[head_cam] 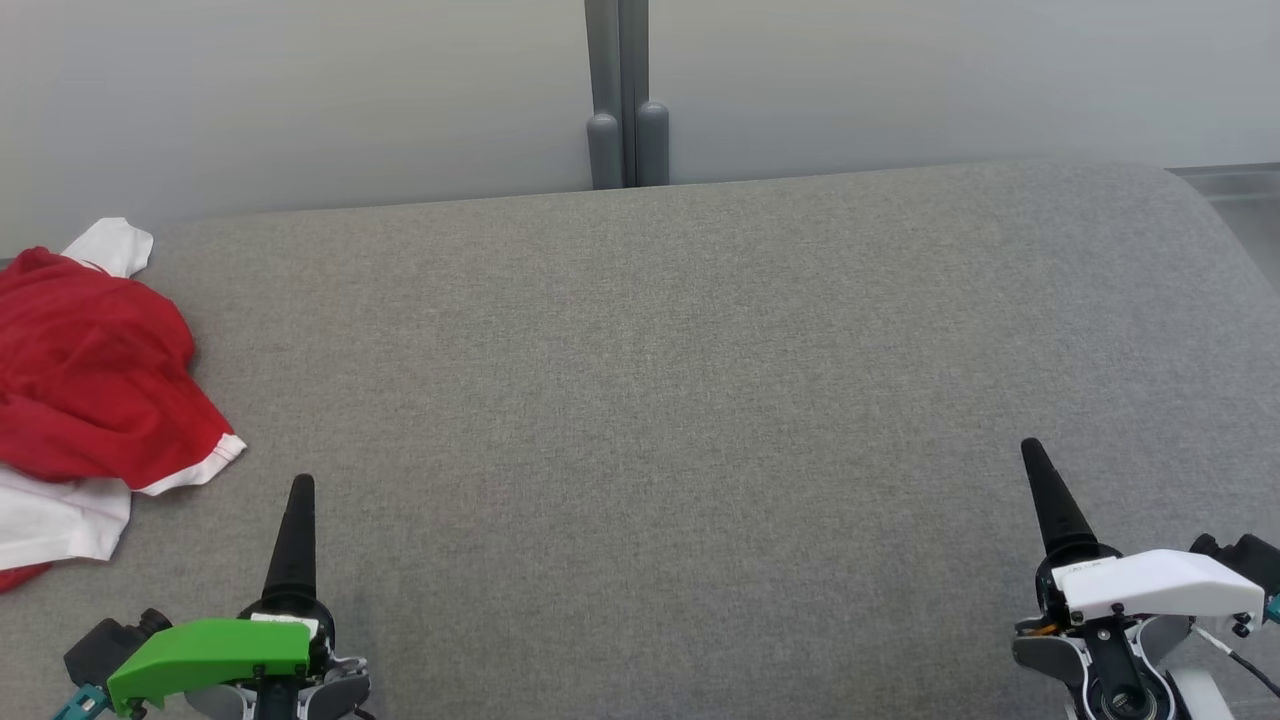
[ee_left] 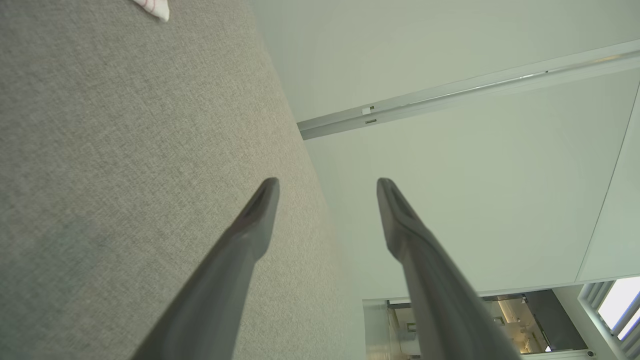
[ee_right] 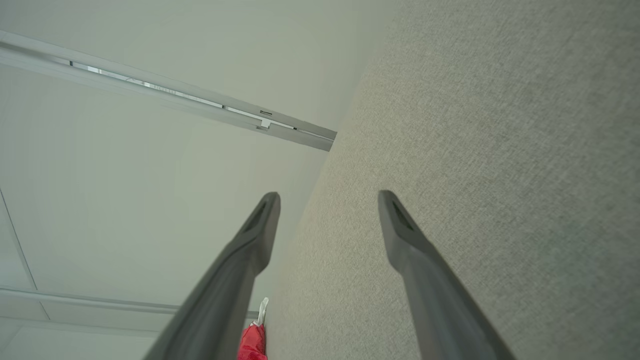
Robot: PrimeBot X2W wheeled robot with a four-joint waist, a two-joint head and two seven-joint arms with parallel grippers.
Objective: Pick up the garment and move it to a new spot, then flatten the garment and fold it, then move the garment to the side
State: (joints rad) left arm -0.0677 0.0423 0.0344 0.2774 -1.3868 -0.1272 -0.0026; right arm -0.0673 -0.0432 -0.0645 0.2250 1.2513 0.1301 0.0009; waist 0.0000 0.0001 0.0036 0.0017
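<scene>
A crumpled red garment (head_cam: pixel 90 380) with white trim lies in a heap at the far left of the grey fabric table (head_cam: pixel 650 400), partly cut off by the picture's edge. A sliver of it, the garment (ee_right: pixel 252 342), shows low in the right wrist view, and a white corner of the garment (ee_left: pixel 152 6) at the top of the left wrist view. My left gripper (head_cam: pixel 300 490) hovers at the lower left, just right of the heap and apart from it, open (ee_left: pixel 327 187) with nothing between its fingers. My right gripper (head_cam: pixel 1035 455) stands open (ee_right: pixel 327 200) and empty at the lower right.
A grey post (head_cam: pixel 625 95) stands against the pale wall behind the table's far edge. The table's right end curves away at the upper right corner (head_cam: pixel 1190 200).
</scene>
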